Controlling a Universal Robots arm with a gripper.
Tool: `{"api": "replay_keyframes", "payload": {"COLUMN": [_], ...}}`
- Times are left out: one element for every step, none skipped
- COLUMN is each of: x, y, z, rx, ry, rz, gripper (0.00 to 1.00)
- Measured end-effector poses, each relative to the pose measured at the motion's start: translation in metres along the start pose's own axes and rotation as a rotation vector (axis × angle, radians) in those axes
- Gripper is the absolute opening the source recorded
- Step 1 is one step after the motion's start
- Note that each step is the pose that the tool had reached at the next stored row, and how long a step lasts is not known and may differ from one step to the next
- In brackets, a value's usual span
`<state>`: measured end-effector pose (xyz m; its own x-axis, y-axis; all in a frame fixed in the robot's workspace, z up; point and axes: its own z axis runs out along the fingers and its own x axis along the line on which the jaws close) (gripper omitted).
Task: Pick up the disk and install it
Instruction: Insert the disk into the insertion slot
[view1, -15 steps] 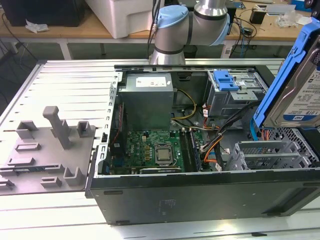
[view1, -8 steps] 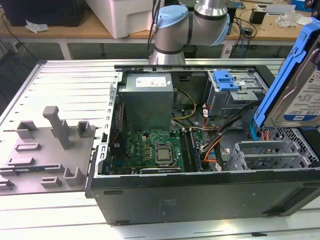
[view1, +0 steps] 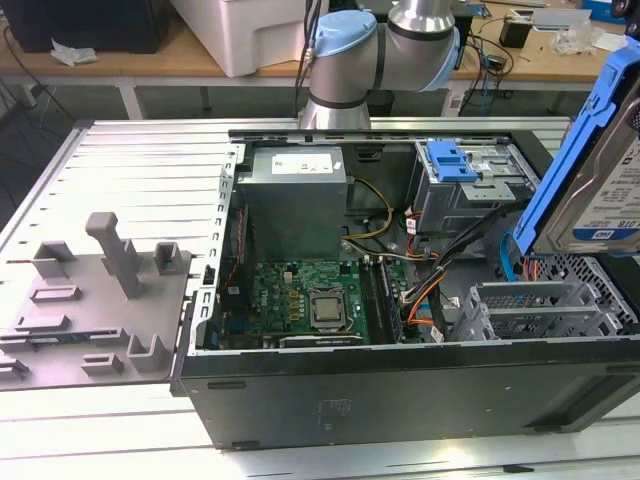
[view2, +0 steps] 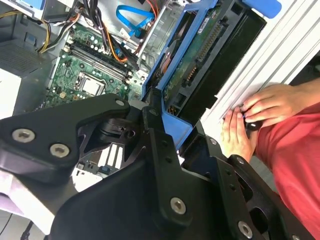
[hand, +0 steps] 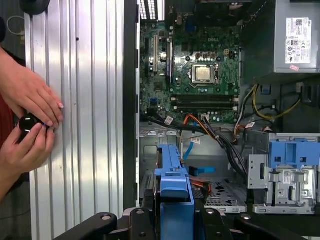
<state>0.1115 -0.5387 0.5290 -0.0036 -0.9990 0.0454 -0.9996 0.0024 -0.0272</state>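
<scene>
While the black tower computer case (view1: 400, 390) is lying on its side with its panel off, the flat rectangular silver disk (view1: 605, 185), with a white-and-blue label and a blue plastic carrier, is hanging raised over the case's end at the exterior view's right. It is tilting steeply and is apart from the case's rim.

The black metal gripper (view2: 172, 125) is clenching on the disk, its fingers (view2: 152, 120) pressing the carrier's blue end from either side in the second wrist view. In the first wrist view the gripper (hand: 172, 222) is holding the carrier edge-on above the case's interior.

Inside the case:
- The green motherboard (view1: 310, 295) is lying on the case's floor, near its middle.
- The grey metal power supply box (view1: 295, 200) is sitting against the case's far wall.
- The silver metal drive cage (view1: 470, 195) is standing at the case's far wall, with a blue plastic latch piece (view1: 450, 160) sitting on top.
- The perforated metal bay (view1: 540, 305) is lying open at the case's end, below the disk.
- Black and orange cables (view1: 430, 270) are running across the case's floor.

Outside the case:
- The ribbed aluminium worktop (view1: 150, 160) is carrying the case.
- The grey moulded fixture plate (view1: 90, 300) is lying beside the case, on the exterior view's left.
- A person's hands (hand: 35, 100) are resting at the worktop's outer edge, cupping a small black object (hand: 27, 124).
- The silver-and-blue robot arm (view1: 380, 40) is rising behind the case's far wall.
</scene>
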Motion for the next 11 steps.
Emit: {"api": "replay_keyframes", "payload": {"x": [-0.0001, -0.0001, -0.0001, -0.0001, 0.0, 0.0, -0.0001, -0.0001, -0.0001, -0.0001, -0.0001], "y": [0.0012, 0.0037, 0.009, 0.0129, 0.0138, 0.0138, 0.0138, 0.0138, 0.0138, 0.0138, 0.0138], "z": [0.0004, 0.0009, 0.0014, 0.002, 0.0024, 0.0024, 0.0024, 0.0025, 0.0025, 0.0025, 0.0025], "rx": [0.0071, 0.0156, 0.0281, 0.0376, 0.0401, 0.0403, 0.0403, 0.0403, 0.0403, 0.0403, 0.0403], "ry": [0.0, -0.0002, -0.0002, -0.0007, -0.001, -0.0007, -0.0006, -0.0007, -0.0007, -0.0008, -0.0007], "rz": [-0.001, -0.001, -0.001, 0.0, 0.0, 0.0, 0.0, 0.0, 0.0, 0.0, 0.0], "gripper": [0.37, 0.37, 0.37, 0.37, 0.37, 0.37, 0.37, 0.37, 0.37, 0.37, 0.37]}}
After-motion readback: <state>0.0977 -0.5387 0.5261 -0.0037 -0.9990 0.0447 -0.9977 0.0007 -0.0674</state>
